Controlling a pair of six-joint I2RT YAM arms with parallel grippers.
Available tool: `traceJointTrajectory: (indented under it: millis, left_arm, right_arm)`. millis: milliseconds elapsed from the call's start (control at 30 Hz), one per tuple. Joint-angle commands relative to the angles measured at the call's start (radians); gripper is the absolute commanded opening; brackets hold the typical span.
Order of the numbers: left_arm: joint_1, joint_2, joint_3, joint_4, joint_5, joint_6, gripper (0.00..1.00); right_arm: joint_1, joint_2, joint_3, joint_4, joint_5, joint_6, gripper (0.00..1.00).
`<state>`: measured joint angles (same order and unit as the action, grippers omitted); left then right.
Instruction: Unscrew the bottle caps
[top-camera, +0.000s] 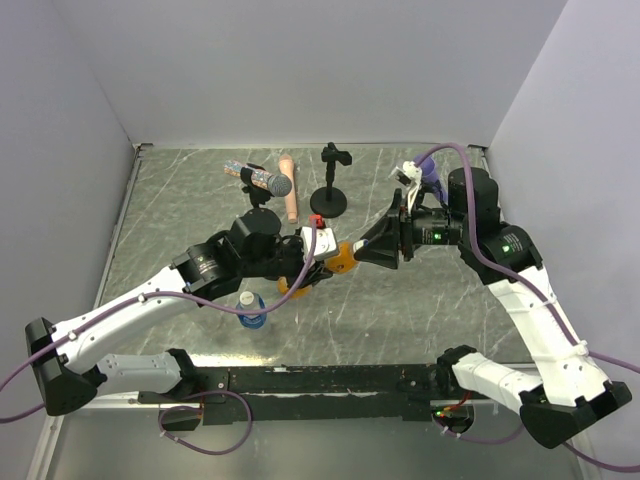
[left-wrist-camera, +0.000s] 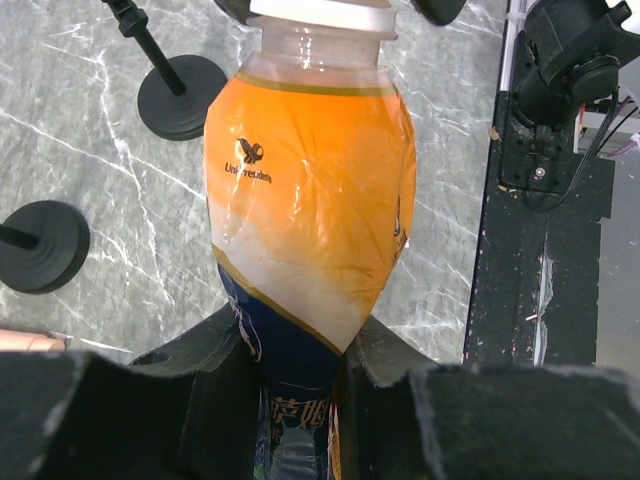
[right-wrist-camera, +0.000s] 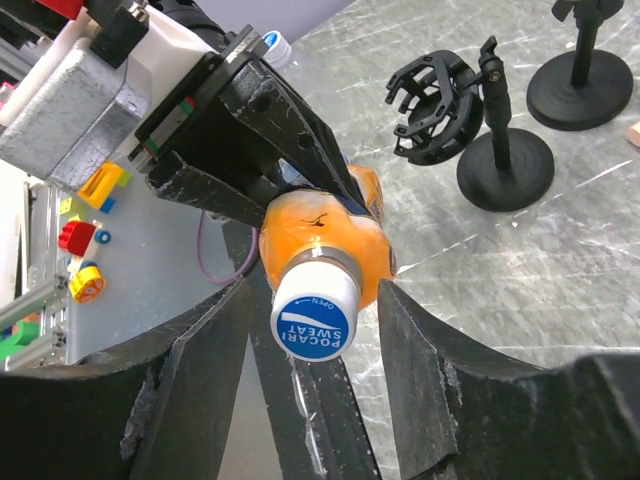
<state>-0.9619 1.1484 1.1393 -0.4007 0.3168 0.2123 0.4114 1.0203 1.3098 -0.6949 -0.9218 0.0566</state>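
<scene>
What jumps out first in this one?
An orange bottle held sideways over the middle of the table, clamped around its middle by the left gripper. The right gripper straddles its blue cap, fingers apart on either side. Farther back, left of centre, sits a grey-headed microphone.

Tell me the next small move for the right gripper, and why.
Probably close the right gripper on the blue cap, ready to twist. The cap is still on the orange bottle and sits between the open jaws with a gap on each side, so nothing grips it yet. The left gripper clamps the bottle's middle, which should hold it against the turn.
</scene>
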Motion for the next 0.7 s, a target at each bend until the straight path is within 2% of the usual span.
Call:
traceJointTrajectory:
  millis: [0, 100, 133, 200, 233, 300, 400, 467, 500, 567, 600, 667]
  left_arm:
    - [-0.006, 0.005, 0.042, 0.033, -0.005, -0.014, 0.01]
    - [-0.006, 0.005, 0.045, 0.033, -0.012, -0.014, 0.01]
    - [-0.006, 0.007, 0.048, 0.031, -0.012, -0.014, 0.01]
    - [-0.006, 0.008, 0.054, 0.031, -0.012, -0.011, 0.01]
    - [-0.006, 0.010, 0.054, 0.028, -0.010, -0.013, 0.01]
    - [-0.006, 0.013, 0.059, 0.026, -0.007, -0.010, 0.01]
    - [-0.006, 0.022, 0.071, 0.013, 0.007, 0.005, 0.01]
    - [-0.006, 0.025, 0.077, -0.003, 0.018, 0.024, 0.01]
    - [-0.008, 0.027, 0.083, -0.009, 0.018, 0.032, 0.01]
    - [-0.014, 0.028, 0.091, -0.021, 0.010, 0.055, 0.01]
    - [-0.017, 0.028, 0.092, -0.027, 0.007, 0.061, 0.01]
    - [-0.020, 0.028, 0.099, -0.033, -0.002, 0.071, 0.01]
  right_arm:
    - [-0.005, -0.028, 0.023, 0.023, -0.011, 0.011, 0.60]
    - [-0.003, -0.037, 0.013, 0.011, -0.008, -0.004, 0.58]
    - [-0.005, -0.037, 0.011, 0.002, -0.005, -0.015, 0.51]
    - [-0.003, -0.031, 0.022, -0.034, -0.009, -0.075, 0.26]
    - [-0.002, -0.025, 0.029, -0.061, -0.017, -0.113, 0.19]
    - [0.003, -0.003, 0.058, -0.121, -0.035, -0.191, 0.13]
    - [0.010, 0.033, 0.112, -0.222, -0.132, -0.375, 0.09]
    - [0.020, 0.079, 0.190, -0.366, -0.239, -0.656, 0.09]
    - [0.035, 0.110, 0.242, -0.490, -0.264, -0.828, 0.09]
    - [0.052, 0.161, 0.368, -0.799, -0.273, -1.282, 0.11]
    - [0.056, 0.170, 0.384, -0.834, -0.246, -1.428, 0.12]
    - [0.073, 0.164, 0.387, -0.798, -0.169, -1.500, 0.14]
